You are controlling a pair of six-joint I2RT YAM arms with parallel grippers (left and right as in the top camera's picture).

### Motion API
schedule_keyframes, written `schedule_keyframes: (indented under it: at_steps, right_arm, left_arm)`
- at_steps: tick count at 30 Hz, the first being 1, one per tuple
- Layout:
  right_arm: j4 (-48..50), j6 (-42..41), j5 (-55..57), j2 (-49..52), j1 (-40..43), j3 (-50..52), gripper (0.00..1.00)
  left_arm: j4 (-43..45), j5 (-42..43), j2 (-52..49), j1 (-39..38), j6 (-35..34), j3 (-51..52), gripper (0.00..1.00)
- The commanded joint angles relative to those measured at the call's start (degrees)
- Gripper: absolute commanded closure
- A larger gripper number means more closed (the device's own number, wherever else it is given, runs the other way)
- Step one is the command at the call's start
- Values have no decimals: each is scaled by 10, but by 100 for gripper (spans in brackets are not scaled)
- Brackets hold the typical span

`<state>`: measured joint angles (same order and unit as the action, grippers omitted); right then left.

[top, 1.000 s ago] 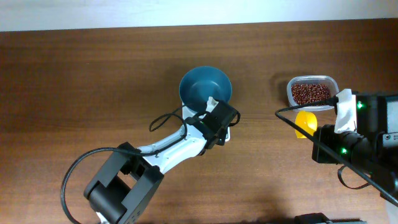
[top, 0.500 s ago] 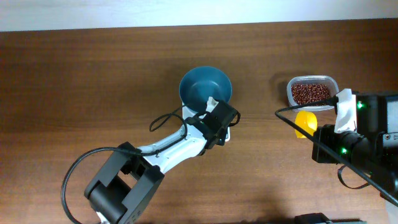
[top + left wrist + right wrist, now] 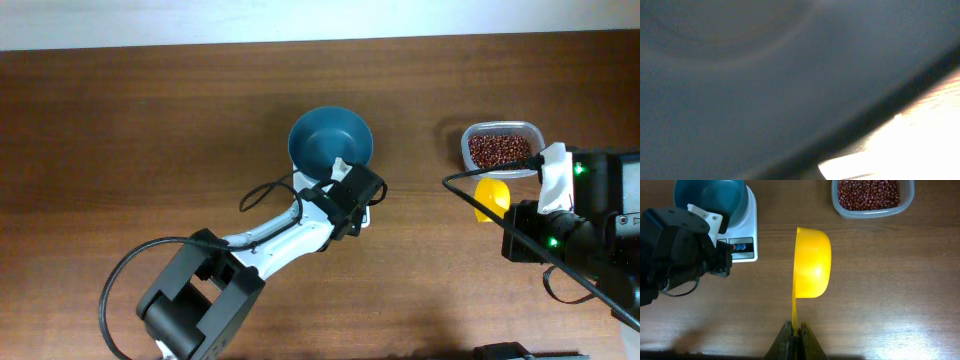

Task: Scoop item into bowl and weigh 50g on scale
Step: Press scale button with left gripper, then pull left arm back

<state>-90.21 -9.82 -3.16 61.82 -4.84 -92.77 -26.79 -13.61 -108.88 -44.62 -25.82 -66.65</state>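
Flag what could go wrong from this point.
1. The left gripper sits at the rim of the bowl, which stands on the scale; any contact could skew the reading or shift the bowl.
2. The right gripper holds the scoop by its thin handle, cup turned sideways; beans carried from the tub could spill.

Most likely a robotics lab bench, not a home kitchen: plain wood-grain counter (image 3: 120, 130) against a white backdrop (image 3: 300, 18), left arm (image 3: 270, 235) and right arm (image 3: 580, 225) stationed at it, loose black cables (image 3: 118, 270) trailing, green status lights (image 3: 577, 170) glowing on the right one, a white digital scale (image 3: 751, 230) set out.
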Motion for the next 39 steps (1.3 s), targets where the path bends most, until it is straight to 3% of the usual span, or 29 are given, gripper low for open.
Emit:
schedule_keyframes:
  at_steps: [1,11,15,23,29,32,34,36,39]
  right_arm:
    - [1,6,-7,1,5,2,96]
    - [1,6,-7,0,5,2,96]
    - [10,6,-7,1,5,2,96]
    - [24,36,-8,11,5,2,96]
    - [31,36,-7,24,5,2,96]
    - [59,37,-7,33,5,2,96]
    - [89,61,-5,44,5,2,96]
    - [132,60,-1,59,5,2,96]
    - [168,60,0,92,5,2,96]
  left_arm:
    - [-44,8,1,-5,-5,2,100]
    - [-195,7,233,-40,-4,1,100]
    - [-254,-2,301,-40,37,1,100]
    - [-349,-222,330,-40,37,1,100]
    - [-452,-249,330,-38,36,1,100]
    - [-430,-258,330,-15,39,1,100]
    - [-377,-257,330,15,79,1,100]
    - [-328,-231,330,46,141,1,100]
    - [-289,-113,330,91,254,1,100]
